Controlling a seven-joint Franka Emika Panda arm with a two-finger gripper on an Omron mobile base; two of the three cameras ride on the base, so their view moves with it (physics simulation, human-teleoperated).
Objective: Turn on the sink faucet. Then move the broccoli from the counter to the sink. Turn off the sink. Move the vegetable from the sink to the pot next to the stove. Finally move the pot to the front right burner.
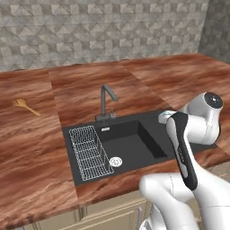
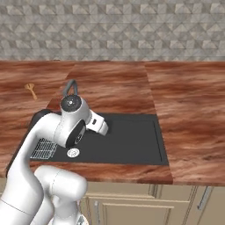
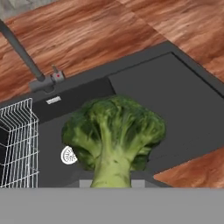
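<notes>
Reddish wood-grain counter (image 1: 40, 148) is surrounding the black sink (image 1: 134, 143), its faucet (image 1: 106, 101) rising behind. Over the basin the gripper (image 3: 112, 186) is carrying the broccoli (image 3: 114, 135), jaws narrowed on the pale stem. Judged light, firm-stemmed and crumbly-headed, it is best gripped by the stem.

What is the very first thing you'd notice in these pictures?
The big green broccoli stands out first, filling the middle of the hand view, stem toward the camera, above the black sink. Next comes the white robot arm bending over that sink, with the dark faucet behind it and a wooden spoon far left on the counter.
</notes>
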